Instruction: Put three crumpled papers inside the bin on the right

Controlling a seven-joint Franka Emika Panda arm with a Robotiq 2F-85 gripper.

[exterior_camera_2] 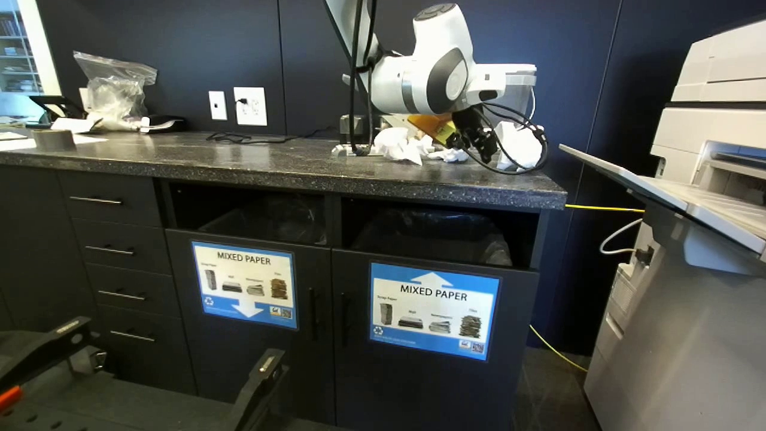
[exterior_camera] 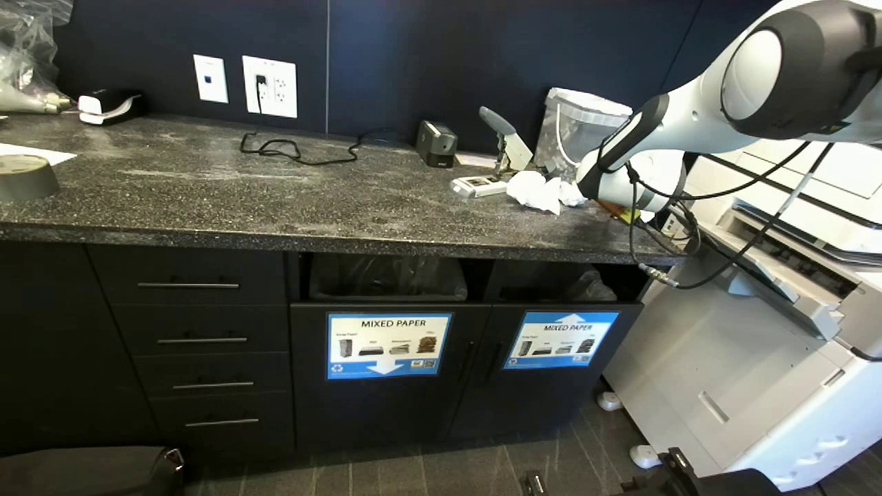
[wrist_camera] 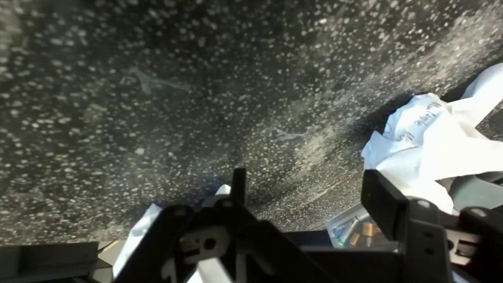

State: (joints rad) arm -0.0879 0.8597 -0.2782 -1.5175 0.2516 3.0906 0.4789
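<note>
My gripper [wrist_camera: 309,196] stands open just above the counter, with only speckled countertop and a clear box showing between its fingers. A white crumpled paper [wrist_camera: 424,137] with handwriting lies beyond the right finger [wrist_camera: 379,196]. A sliver of white paper [wrist_camera: 223,190] peeks out behind the left finger. In an exterior view the gripper [exterior_camera_2: 473,143] is low among white wads: crumpled papers [exterior_camera_2: 398,143] on its left and another white wad [exterior_camera_2: 520,146] on its right. The bin on the right [exterior_camera_2: 431,383] has a dark front, a blue-and-white sign and a lined slot; its inside is dark.
Beside the papers are a stapler [exterior_camera: 506,141], a pencil sharpener [exterior_camera: 436,143] and a translucent container [exterior_camera: 586,127]. A similar bin [exterior_camera_2: 251,347] adjoins on the left. The counter edge [exterior_camera_2: 359,178] overhangs both slots. A printer [exterior_camera_2: 688,287] stands to the right.
</note>
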